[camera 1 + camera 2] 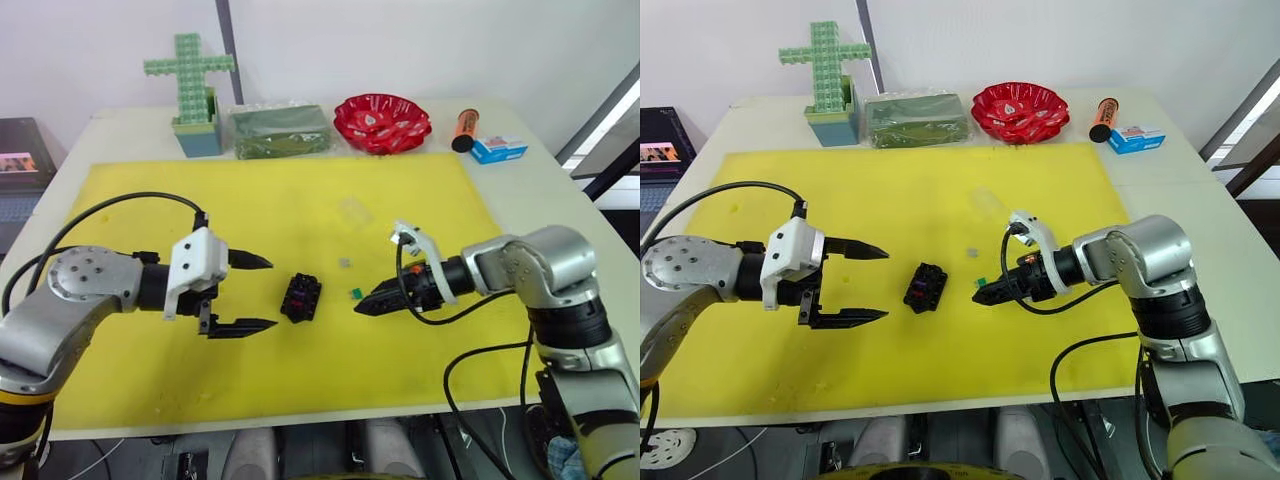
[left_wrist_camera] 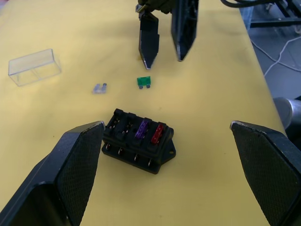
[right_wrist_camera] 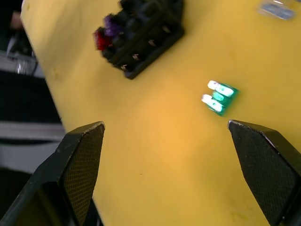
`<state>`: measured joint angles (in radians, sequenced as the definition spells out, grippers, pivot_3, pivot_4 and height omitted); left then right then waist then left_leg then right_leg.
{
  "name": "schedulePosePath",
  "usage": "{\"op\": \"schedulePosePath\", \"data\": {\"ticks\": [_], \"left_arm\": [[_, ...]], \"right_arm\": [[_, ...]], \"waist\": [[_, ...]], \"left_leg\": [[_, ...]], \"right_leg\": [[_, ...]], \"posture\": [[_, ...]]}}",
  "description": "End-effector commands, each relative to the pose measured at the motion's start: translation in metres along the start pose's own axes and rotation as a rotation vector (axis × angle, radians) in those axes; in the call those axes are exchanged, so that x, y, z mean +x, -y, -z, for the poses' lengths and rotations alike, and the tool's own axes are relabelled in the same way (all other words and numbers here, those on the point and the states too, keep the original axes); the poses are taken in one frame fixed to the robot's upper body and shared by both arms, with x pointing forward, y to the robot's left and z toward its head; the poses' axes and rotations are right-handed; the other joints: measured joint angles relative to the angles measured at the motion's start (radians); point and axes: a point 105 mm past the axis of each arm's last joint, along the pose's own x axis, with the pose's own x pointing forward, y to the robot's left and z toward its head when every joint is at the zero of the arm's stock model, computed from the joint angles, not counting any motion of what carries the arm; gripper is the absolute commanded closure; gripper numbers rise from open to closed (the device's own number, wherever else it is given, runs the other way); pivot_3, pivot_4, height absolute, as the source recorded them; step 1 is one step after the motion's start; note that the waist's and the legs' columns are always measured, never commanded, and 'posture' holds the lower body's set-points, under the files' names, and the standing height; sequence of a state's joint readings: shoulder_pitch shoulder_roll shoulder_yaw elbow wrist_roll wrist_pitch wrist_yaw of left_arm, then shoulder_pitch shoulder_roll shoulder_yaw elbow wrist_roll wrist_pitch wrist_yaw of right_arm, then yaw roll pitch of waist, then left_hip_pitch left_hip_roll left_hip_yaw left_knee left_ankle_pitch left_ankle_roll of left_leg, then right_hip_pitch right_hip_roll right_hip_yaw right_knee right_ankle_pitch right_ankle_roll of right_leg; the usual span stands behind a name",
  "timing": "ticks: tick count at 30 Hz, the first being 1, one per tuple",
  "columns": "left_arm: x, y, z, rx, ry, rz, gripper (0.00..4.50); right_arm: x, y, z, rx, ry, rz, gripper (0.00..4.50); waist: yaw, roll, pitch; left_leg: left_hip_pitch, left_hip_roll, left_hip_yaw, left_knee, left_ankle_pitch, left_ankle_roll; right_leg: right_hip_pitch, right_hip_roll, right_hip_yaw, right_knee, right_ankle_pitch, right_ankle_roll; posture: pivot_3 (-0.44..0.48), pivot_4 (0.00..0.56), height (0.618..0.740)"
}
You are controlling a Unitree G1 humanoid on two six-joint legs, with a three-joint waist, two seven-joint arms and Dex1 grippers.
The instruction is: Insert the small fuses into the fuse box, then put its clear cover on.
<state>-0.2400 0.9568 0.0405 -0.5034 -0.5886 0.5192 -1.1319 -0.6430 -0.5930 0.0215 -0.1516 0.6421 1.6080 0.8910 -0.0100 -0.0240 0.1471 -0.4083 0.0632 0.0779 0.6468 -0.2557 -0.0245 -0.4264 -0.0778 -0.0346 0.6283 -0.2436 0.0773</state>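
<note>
1. Fuse box (image 1: 301, 297), my small black plastic block with rows of slots, lies on the yellow mat (image 1: 150, 360) near its middle, toward the front edge, between my two grippers and touching neither.
2. My left wrist view shows what the head views do not: a greyish-purple fuse (image 2: 141, 129) and a red fuse (image 2: 157, 133) seated side by side in the box's slots, with the other slots dark.
3. That same view shows the flat green blade fuse (image 2: 144, 81) lying loose on the mat just beyond the box, a clear, pale grey-blue fuse (image 2: 99, 87) loose beside it, and the clear colourless plastic cover (image 2: 34, 67) further off, resting on the mat.
4. My right wrist view shows the green fuse's two metal legs, and the box well apart from it.
5. My left gripper (image 1: 250, 294) hangs just beside the box with its jaws spread wide and empty.
6. My right gripper (image 1: 368, 303) has its tips just beside the green fuse, jaws spread and holding nothing.
7. Along the worktop's back edge stand a green block cross in a blue cup (image 1: 192, 90), a clear bag of green material (image 1: 281, 131), a red bowl (image 1: 382, 122), an orange tube (image 1: 464, 128) and a blue-and-white carton (image 1: 498, 149), all well apart from the mat's work.
</note>
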Motion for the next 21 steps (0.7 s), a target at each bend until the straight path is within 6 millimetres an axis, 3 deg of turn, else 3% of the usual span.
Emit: {"op": "schedulePosePath", "data": {"ticks": [1, 21], "left_arm": [[-0.002, 0.002, -0.005, 0.033, 0.013, 0.002, 0.00], [0.005, 0.003, -0.010, 0.043, 0.033, 0.040, 0.00]], "right_arm": [[-0.002, -0.001, -0.001, 0.039, 0.081, -0.008, 0.04], [0.021, 0.001, 0.012, 0.287, 0.132, -0.066, 0.04]], "waist": [[0.000, 0.000, 0.000], [-0.003, -0.001, -0.001]], "left_leg": [[0.000, 0.000, 0.000, 0.000, 0.000, 0.000], [0.000, 0.000, -0.001, 0.000, 0.000, 0.000]], "right_leg": [[0.000, 0.000, 0.000, 0.000, 0.000, 0.000], [0.001, 0.001, 0.000, 0.000, 0.000, 0.000]], "posture": [[0.000, 0.150, 0.740], [0.000, 0.150, 0.740]]}}
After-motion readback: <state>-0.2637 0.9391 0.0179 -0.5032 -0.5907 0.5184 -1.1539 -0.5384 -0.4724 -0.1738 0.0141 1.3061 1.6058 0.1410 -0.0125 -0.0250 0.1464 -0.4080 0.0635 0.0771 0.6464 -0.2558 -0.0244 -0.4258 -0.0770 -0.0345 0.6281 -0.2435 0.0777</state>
